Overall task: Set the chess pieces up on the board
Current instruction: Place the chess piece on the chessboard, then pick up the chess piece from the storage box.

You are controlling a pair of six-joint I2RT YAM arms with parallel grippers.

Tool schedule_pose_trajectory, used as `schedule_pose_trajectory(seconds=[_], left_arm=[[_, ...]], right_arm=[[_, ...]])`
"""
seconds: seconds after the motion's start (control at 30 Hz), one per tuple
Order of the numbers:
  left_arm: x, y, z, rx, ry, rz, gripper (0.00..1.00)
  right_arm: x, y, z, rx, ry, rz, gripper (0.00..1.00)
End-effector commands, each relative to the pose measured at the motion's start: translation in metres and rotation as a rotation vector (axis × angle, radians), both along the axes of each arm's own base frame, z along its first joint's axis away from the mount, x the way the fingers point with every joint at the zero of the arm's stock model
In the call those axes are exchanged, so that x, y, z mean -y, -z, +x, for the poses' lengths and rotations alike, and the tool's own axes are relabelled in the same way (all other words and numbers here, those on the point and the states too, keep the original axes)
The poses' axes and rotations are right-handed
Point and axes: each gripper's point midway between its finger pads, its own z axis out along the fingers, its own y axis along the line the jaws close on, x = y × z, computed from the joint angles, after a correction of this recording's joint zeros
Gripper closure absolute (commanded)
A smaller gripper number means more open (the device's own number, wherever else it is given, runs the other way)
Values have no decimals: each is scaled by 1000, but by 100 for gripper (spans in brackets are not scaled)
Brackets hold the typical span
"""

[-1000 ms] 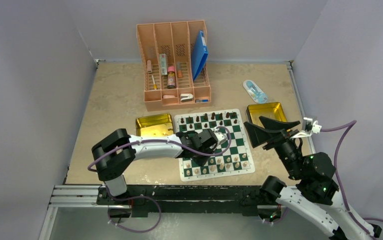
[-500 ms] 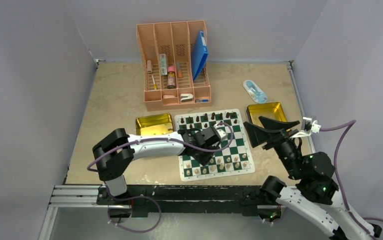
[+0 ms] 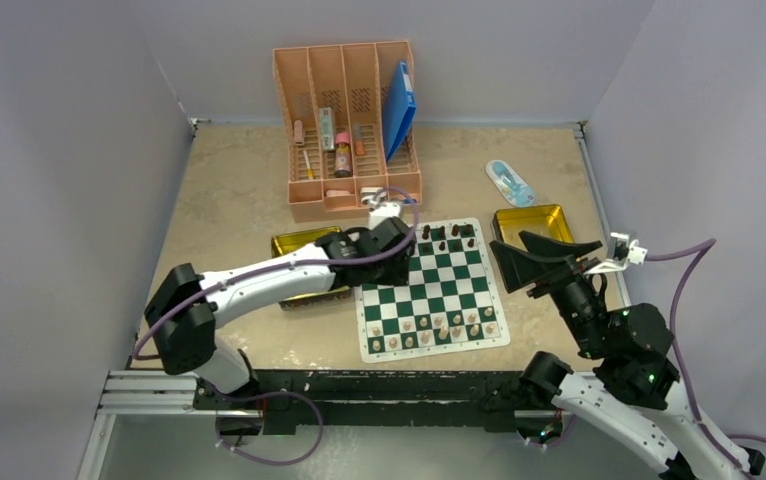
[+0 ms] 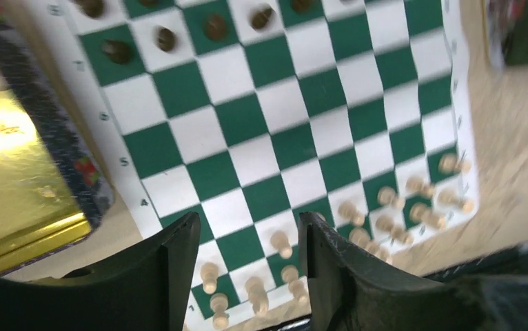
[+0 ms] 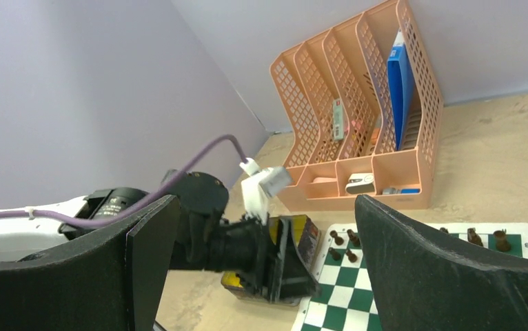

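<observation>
The board [image 3: 441,287] lies in the middle of the table. Pale chess pieces [image 3: 439,326] stand on its two near rows. Dark chess pieces [image 3: 447,235] stand along its far rows. My left gripper [image 3: 397,266] hovers over the board's far left corner. In the left wrist view the left gripper [image 4: 249,227] is open with nothing between its fingers. Below it show the board [image 4: 296,138], pale pieces [image 4: 280,241] and dark pieces [image 4: 214,26]. My right gripper [image 3: 534,258] hangs wide open above the board's right edge, empty. In the right wrist view the right gripper [image 5: 267,207] faces the left gripper [image 5: 285,272].
A gold tin [image 3: 297,246] lies left of the board, partly under the left arm, and a second tin [image 3: 531,220] lies at the right. A pink organiser [image 3: 349,120] with a blue folder stands at the back. A small blue-and-white object [image 3: 509,181] lies back right.
The left gripper has pulled back from the board's near rows to its far left corner, and its jaws have opened. The right arm has not moved.
</observation>
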Motion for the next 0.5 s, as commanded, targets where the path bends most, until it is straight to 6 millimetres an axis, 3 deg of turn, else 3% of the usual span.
schedule_pose_trajectory(seconds=[0.0,0.07,0.13,0.33,0.47], left_arm=[[-46,-29,33,-24,-465,-175,50],[-79,-29,38,-79,-766,-223,54],[-105,-34,47,-69,-903,-236,54],[-144,-38,78,-131,-1052,-443,53],[-172,-19,83,-246,-1209,-560,57]], right_arm=[[12,-31,-2,31,32,87,2],[9,-31,-2,31,22,81,2],[5,-31,0,26,16,77,2],[-2,-28,4,-2,3,103,4],[-5,-24,6,-18,3,112,4]])
